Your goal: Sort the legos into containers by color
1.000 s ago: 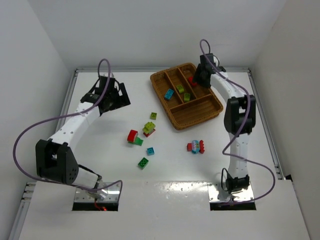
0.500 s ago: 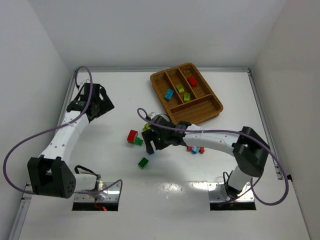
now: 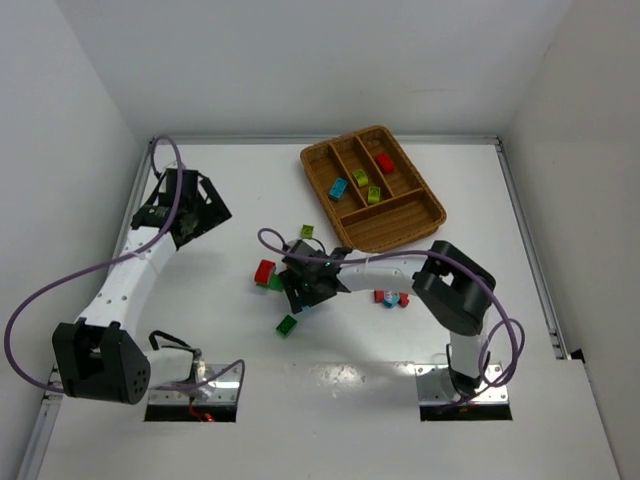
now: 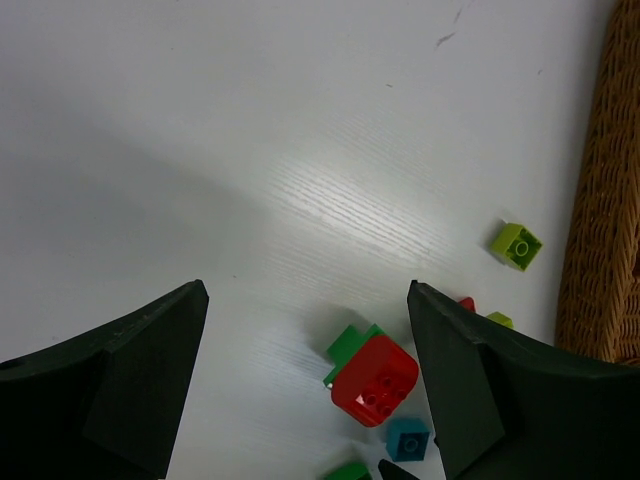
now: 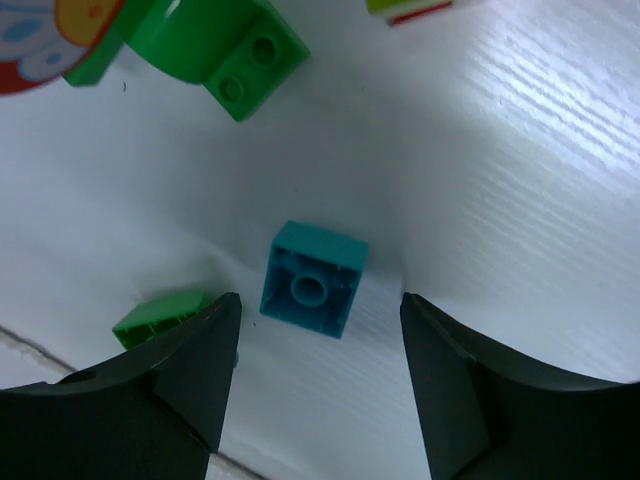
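Right gripper [image 5: 318,300]: released, jaws straddling cyan lego [image 5: 313,278], apparently not touching it, mid-table [image 3: 220,290] toward the near edge.
Left gripper [image 4: 306,290]: released, empty, near the left edge.
Wicker tray [image 4: 600,200]: by the far edge, holds sorted legos [image 3: 360,177].

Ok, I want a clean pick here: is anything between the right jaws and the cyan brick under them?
Nothing visible. The cyan brick lies bare on the table, centred between the open right jaws. A green brick sits beside one jaw, apart from the cyan one.
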`<state>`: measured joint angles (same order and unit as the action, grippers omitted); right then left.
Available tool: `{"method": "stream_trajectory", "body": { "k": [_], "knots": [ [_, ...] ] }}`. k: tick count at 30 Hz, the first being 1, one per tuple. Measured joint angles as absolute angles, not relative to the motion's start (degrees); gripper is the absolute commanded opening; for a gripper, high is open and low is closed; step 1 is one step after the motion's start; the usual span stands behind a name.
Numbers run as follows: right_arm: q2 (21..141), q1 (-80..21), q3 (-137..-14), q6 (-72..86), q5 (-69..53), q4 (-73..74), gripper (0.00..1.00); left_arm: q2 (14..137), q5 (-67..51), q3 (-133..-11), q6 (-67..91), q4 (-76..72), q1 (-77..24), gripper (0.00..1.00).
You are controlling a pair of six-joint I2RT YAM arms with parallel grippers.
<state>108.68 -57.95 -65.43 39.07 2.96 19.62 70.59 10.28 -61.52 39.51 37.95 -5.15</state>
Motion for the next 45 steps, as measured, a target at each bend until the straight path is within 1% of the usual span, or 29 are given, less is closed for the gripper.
{"method": "stream_trajectory", "body": {
  "k": [2,3,6,8,11,14,17,20,22,24,26,33,35,36,39,40,42,45],
  "knots": [
    [109.86,-58.08,-66.7,39.09,3.4,19.53,0.53,70.59,9.78,-61.52,39.51,37.87,-5.15,0.87],
    [110.34,-58.17,-67.31,39.0,3.79,19.57,0.45,70.59,9.63,-61.52,39.51,37.76,-5.15,0.87],
    [111.2,-58.35,-68.75,39.35,5.43,19.9,0.29,70.59,9.28,-61.52,39.48,37.56,-5.15,0.87],
    [111.31,-58.37,-69.28,39.44,6.7,20.21,0.25,70.59,9.21,-61.52,39.46,37.56,-5.15,0.87],
    [111.22,-58.11,-69.67,39.48,8.91,21.5,0.24,70.48,9.21,-61.52,39.46,37.56,-5.15,0.87],
    [109.67,-57.3,-69.65,39.42,11.29,24.53,0.24,70.26,9.21,-61.52,39.29,37.52,-5.15,0.87],
    [104.44,-53.95,-69.56,38.81,13.41,27.31,0.24,70.26,9.85,-61.52,39.27,37.39,-5.15,0.87],
    [97.8,-45.87,-69.78,37.43,13.23,26.98,0.24,70.26,10.57,-61.52,39.27,37.19,-5.15,0.87],
    [96.33,-39.05,-72.36,36.27,13.19,27.24,0.25,70.26,10.87,-61.52,39.27,37.21,-5.15,0.87],
    [98.13,-33.54,-76.95,35.14,13.69,27.46,0.25,70.26,11.03,-61.52,39.24,37.19,-5.15,0.87],
    [101.89,-30.2,-82.48,34.13,14.09,27.29,0.26,70.26,11.2,-61.52,39.16,37.19,-5.15,0.87],
    [119.46,-26.74,-100.9,32.53,12.71,28.56,0.26,70.26,11.55,-61.52,38.5,37.19,-5.15,0.87],
    [124.81,-26.26,-106.56,32.34,12.14,29.23,0.33,70.26,11.35,-61.52,38.35,37.19,-5.15,0.87],
    [126.67,-26.17,-108.22,32.29,11.9,29.23,0.45,70.26,11.25,-61.52,38.22,37.19,-5.15,0.87],
    [130.45,-25.93,-111.15,32.16,11.46,30.41,0.6,70.26,10.96,-61.52,38.02,37.19,-5.15,0.87],
    [130.98,-25.89,-111.22,32.12,11.49,30.87,0.62,70.26,10.92,-61.52,37.95,37.19,-5.15,0.87],
    [130.96,-25.85,-110.54,31.94,11.49,31.7,0.62,70.26,10.79,-61.52,37.76,37.17,-5.15,0.87],
    [126.56,-25.89,-104.4,31.94,11.62,30.83,0.58,70.26,10.72,-61.52,37.52,37.19,-5.15,0.87]
  ]
}}
